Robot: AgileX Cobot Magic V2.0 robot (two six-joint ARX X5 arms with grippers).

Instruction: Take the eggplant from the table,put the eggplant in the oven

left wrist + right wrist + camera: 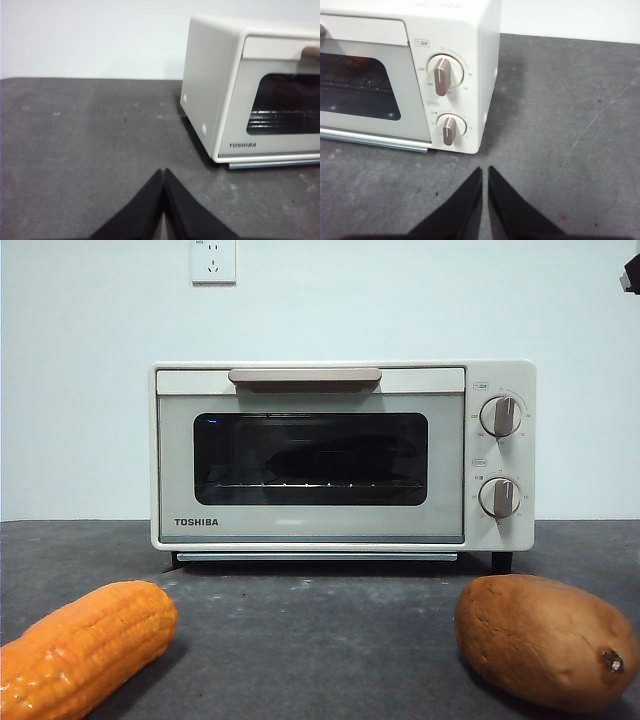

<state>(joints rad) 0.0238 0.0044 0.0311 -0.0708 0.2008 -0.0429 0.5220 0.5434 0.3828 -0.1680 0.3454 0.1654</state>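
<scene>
Corn cob and sweet potato before closed oven.

— The oven: what finish?
— Smooth cream shell with a soft sheen; its window is dark, glossy glass, and a thin metallic strip runs under the door.
— And the table?
— Matt dark grey, faintly speckled. The corn looks ridged and waxy, the sweet potato dull and rough.
</scene>
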